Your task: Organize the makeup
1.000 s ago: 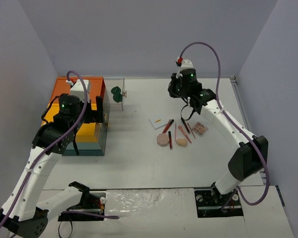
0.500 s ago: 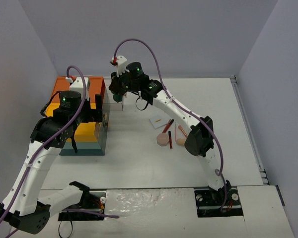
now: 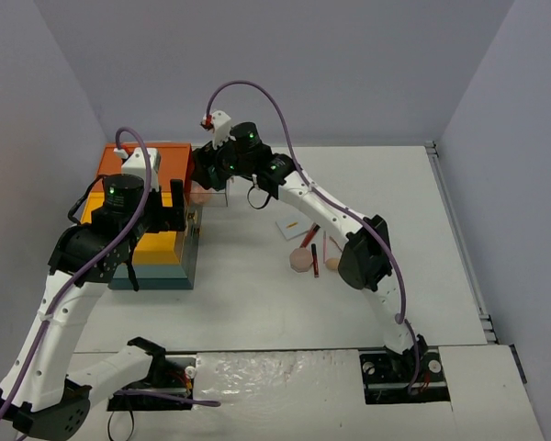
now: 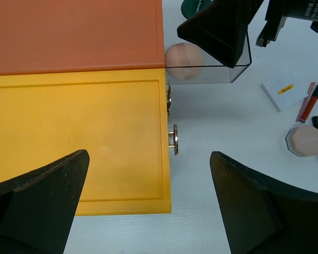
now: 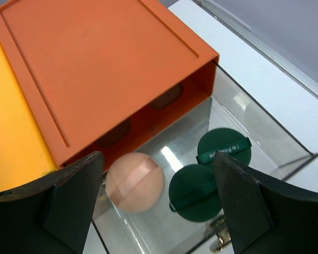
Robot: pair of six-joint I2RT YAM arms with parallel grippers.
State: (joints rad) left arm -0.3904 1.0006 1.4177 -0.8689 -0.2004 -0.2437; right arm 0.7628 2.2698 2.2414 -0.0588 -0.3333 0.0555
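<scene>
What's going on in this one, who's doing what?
The right tool, jaws open and empty, hangs over the clear plastic drawer pulled out of the orange-and-yellow-topped box. A round peach puff lies in that drawer beside two round dark green puffs. The left tool hovers open over the box's yellow part, holding nothing. A white card, a pale pink compact and thin pencils lie on the table, not yet put away.

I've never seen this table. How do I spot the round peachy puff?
Find the big orange-and-yellow box on the left side of the table. A clear drawer sticks out from its orange part, with three round things lying inside. The puff is the only peach one, with a band across its top; the dark green pads beside it are much darker.
</scene>
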